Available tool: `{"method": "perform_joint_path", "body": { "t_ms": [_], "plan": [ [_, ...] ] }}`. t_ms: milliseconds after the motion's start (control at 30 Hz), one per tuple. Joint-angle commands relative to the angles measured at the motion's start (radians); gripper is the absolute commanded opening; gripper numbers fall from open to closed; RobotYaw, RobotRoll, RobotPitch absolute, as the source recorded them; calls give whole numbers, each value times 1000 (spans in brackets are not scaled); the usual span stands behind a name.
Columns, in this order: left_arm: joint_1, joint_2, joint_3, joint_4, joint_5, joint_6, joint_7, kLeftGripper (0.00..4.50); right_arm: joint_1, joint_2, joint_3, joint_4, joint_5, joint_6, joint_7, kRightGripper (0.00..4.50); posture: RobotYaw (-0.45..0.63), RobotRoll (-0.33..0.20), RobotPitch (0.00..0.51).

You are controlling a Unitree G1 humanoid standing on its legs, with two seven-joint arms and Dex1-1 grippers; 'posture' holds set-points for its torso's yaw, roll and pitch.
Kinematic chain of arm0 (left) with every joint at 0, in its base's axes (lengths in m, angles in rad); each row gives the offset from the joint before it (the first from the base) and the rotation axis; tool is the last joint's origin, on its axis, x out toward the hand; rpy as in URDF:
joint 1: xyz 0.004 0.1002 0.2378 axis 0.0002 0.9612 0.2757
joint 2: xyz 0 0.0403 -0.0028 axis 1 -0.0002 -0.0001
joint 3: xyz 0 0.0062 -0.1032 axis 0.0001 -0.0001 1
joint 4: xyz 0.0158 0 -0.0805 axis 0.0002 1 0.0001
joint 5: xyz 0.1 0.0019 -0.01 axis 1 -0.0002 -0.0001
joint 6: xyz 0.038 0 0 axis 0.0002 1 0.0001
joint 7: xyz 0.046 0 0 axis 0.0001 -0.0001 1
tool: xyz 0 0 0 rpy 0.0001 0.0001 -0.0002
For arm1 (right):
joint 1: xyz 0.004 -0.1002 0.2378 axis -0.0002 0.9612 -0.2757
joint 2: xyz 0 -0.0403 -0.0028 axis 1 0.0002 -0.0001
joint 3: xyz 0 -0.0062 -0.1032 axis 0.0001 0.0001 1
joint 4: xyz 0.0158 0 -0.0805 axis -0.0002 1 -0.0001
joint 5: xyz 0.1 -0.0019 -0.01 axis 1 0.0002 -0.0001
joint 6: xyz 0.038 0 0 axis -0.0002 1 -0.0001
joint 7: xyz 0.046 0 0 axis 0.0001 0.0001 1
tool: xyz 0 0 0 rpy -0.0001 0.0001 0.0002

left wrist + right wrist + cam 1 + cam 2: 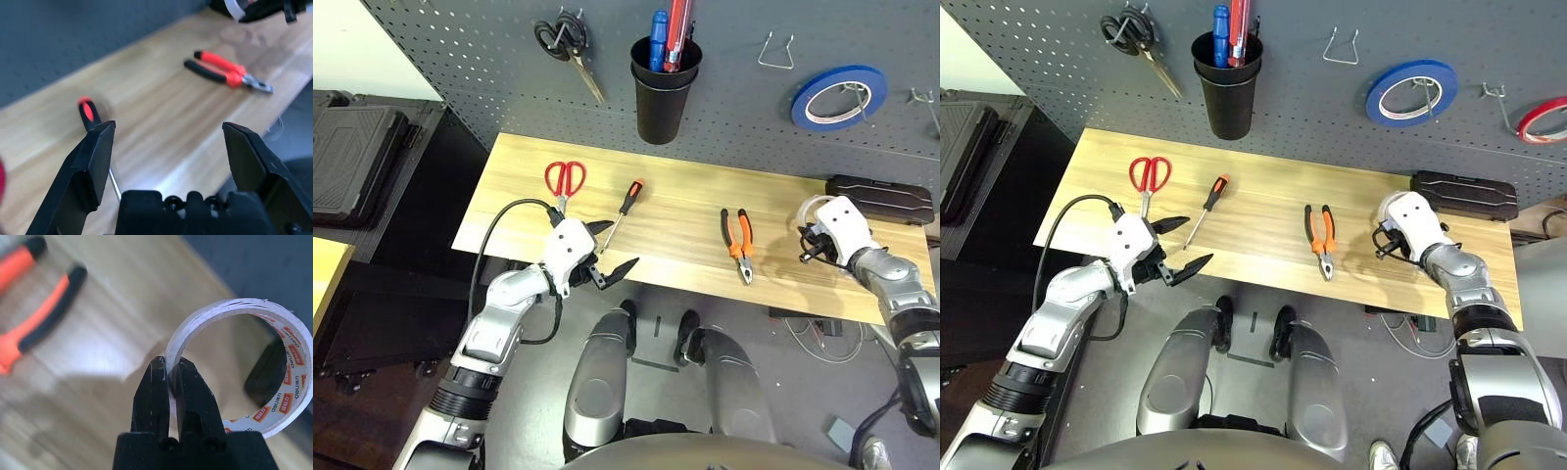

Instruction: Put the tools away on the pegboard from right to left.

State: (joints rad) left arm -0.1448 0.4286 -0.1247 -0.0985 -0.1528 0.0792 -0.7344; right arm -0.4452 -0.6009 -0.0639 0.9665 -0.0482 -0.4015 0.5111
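Head stereo pair looking down over table (685, 211), wrist cameras close along each claw, sharing pliers (230, 73).

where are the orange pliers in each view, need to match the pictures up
Left eye view: pliers on the wooden table, right of centre, between the screwdriver and the right pincer.
Right eye view: pliers, same place.
Left wrist view: pliers, on the table beyond the pincer fingers.
Right wrist view: pliers, beside the tape roll.
Shared landmark: the pliers themselves.
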Motion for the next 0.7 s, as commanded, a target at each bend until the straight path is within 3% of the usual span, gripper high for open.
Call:
{"method": "perform_joint_path", "body": {
  "t_ms": [33, 433, 700],
  "plan": [
    [9, -23, 8, 22, -26, -17, 2, 4500, 54, -9, -31, -38, 29, -47, -13, 33, 278, 0, 238],
    [2, -61, 55, -37, -143, -38, -24, 4500, 221, -35, -81, -213, 49, -248, -54, 33, 223, 0, 213],
    [-13, -68, 51, -61, -179, -23, -31, 4500, 247, -32, -93, -217, 48, -338, -105, 33, 206, 0, 200]
  ]
}}
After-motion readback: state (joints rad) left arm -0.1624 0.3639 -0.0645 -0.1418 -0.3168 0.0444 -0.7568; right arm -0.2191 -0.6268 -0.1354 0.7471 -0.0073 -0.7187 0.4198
